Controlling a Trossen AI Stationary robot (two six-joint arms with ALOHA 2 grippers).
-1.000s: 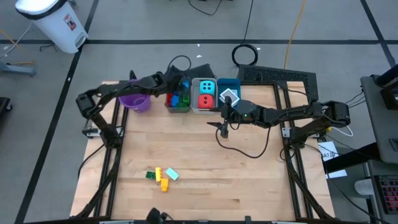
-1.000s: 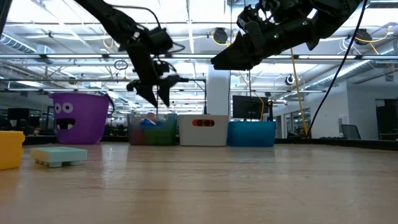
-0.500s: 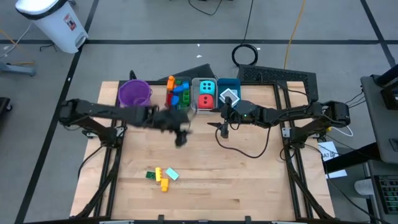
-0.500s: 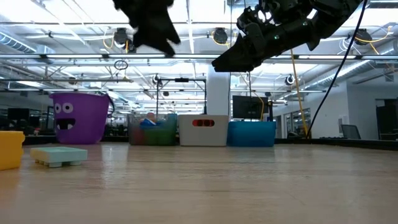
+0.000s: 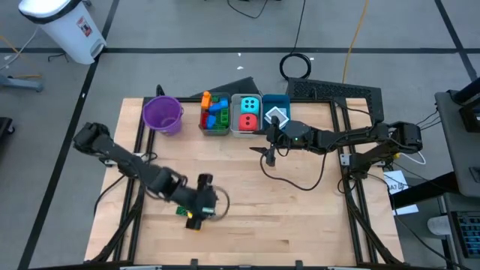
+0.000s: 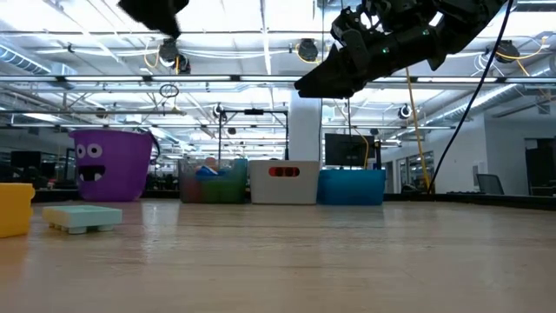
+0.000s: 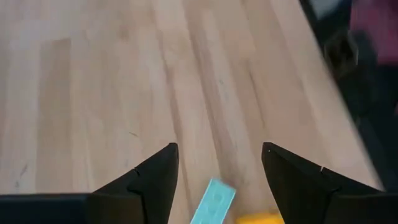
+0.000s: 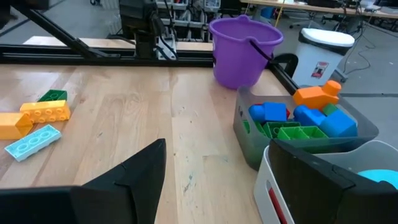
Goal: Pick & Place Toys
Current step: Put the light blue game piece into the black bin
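Wooden table (image 5: 300, 210): left pincer (image 7: 217, 171) open over near-edge bricks (image 8: 34, 124).

Three bins (image 5: 246, 127), one bucket (image 5: 163, 115)

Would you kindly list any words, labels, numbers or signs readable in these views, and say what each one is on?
No text can be read.
White waste bin: red-and-white label, too small to read.
Paper beside the table: print too small to read.
Purple bucket: a printed face, no words.
Cyan die and red die: pips only.
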